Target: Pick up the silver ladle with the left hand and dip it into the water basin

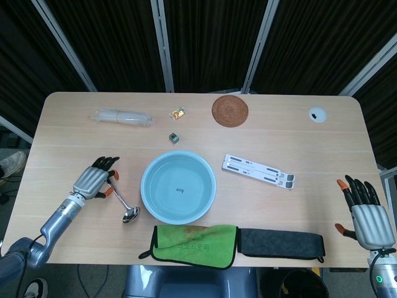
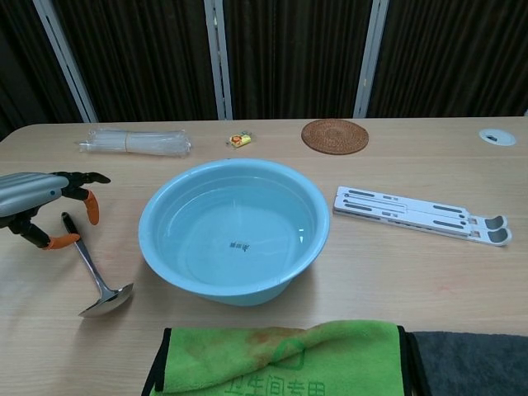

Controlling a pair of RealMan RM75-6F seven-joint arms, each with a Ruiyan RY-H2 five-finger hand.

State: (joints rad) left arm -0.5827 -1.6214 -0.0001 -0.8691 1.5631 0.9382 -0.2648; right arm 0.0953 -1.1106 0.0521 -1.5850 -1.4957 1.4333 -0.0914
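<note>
The silver ladle [image 1: 122, 202] [image 2: 92, 275] lies flat on the table left of the basin, its black handle end pointing away and its bowl nearest me. My left hand [image 1: 94, 180] [image 2: 37, 204] hovers over the handle end with fingers spread and nothing in them. The light blue water basin [image 1: 149, 203] [image 2: 158, 253] sits mid-table with water in it. My right hand [image 1: 367, 217] is held open above the table's right front corner, seen only in the head view.
A green cloth [image 1: 192, 245] and a dark grey cloth [image 1: 280, 243] lie along the front edge. A white folding stand [image 1: 258, 171] lies right of the basin. At the back are a clear plastic bundle [image 1: 121, 117], a woven coaster [image 1: 230, 110], a small candy [image 1: 178, 113] and a small cube [image 1: 174, 138].
</note>
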